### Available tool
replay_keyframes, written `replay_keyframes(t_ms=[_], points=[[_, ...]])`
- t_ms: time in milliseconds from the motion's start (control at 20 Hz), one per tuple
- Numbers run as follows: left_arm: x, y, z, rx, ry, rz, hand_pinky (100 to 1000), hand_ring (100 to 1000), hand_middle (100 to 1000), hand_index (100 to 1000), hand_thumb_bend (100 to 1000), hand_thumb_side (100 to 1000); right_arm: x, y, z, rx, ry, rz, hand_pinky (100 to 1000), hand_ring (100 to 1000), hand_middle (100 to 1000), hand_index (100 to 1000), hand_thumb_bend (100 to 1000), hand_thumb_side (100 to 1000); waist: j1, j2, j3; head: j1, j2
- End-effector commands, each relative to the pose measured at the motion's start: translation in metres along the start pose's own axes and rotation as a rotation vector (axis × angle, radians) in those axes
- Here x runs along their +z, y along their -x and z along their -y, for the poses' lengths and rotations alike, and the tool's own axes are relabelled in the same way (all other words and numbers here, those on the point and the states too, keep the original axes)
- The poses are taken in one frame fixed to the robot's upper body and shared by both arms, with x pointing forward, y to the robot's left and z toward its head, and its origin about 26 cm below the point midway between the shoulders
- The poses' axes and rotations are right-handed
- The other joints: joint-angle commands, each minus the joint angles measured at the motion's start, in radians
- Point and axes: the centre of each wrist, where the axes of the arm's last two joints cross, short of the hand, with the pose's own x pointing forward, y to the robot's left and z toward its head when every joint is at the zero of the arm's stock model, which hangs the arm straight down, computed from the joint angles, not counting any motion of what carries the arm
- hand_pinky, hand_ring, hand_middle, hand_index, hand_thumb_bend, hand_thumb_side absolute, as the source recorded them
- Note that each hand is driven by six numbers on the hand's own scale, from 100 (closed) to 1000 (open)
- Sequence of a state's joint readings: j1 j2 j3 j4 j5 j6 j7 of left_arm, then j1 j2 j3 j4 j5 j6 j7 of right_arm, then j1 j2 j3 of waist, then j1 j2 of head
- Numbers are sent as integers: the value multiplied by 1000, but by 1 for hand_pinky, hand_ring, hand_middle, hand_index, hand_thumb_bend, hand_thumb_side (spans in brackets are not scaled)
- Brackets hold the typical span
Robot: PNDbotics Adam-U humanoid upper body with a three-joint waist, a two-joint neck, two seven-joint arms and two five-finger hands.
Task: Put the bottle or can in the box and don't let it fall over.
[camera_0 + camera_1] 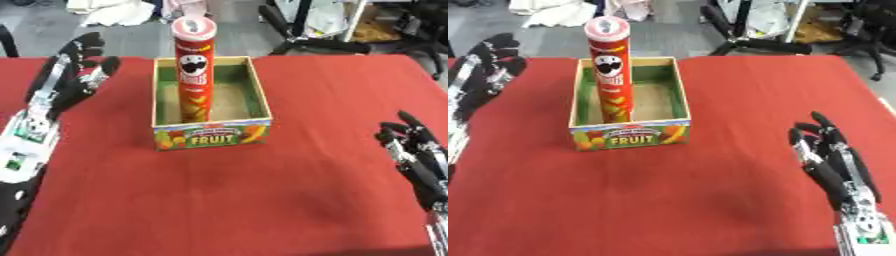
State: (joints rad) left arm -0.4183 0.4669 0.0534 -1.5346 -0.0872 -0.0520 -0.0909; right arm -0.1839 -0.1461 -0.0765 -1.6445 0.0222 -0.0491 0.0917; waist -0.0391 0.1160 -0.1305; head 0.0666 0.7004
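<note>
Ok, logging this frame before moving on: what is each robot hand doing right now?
Left robot hand: open, holding nothing, left of the box.
Right robot hand: open, holding nothing.

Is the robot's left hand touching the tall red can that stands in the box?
Apart. The left eye view shows red tablecloth between the open left hand and the can, which stands upright inside the box.

the tall red cardboard crisp can (194, 75) looks glossy, with a smooth pale plastic lid; the open printed cardboard fruit box (630, 135) is matt, green-walled inside with a tan floor; the red cloth table cover (262, 200) is soft, matt; at nine o'clock the left hand (70, 75) is black plastic and silver metal
</note>
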Motion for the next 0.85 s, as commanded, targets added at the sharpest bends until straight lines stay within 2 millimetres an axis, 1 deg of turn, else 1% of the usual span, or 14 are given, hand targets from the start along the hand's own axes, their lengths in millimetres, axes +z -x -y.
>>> replay_keyframes(t_ms=[50,200,350,500,550,650,850], points=[[16,-14,-23,2,-68,39,858,859,814,898,543,741,-4,-9,9,28,10,30,864,778,781,971,261,469,1,-12,7,-6,-13],[37,-5,-22,33,-124,-4,857,858,814,897,531,742,-4,-9,9,27,9,32,864,777,780,971,260,470,1,-11,16,1,-13],[46,-2,-19,42,-148,-19,857,858,813,896,530,742,-4,-9,8,26,8,33,864,777,780,971,260,470,0,-11,19,4,-12],[65,10,-8,95,-209,-68,856,858,813,898,524,739,-3,-9,10,27,12,32,864,776,780,971,259,470,-1,-11,34,26,-2],[69,12,-6,103,-220,-78,856,858,813,898,523,738,-3,-9,10,27,13,32,864,776,780,971,258,470,-1,-11,37,34,2],[74,16,-1,120,-237,-98,856,858,813,898,522,739,-3,-9,10,28,12,29,864,776,780,971,257,470,1,-13,42,61,21],[79,21,6,142,-246,-118,856,858,813,899,521,738,-1,-7,9,27,13,22,864,776,780,971,257,471,4,-17,47,97,57]])
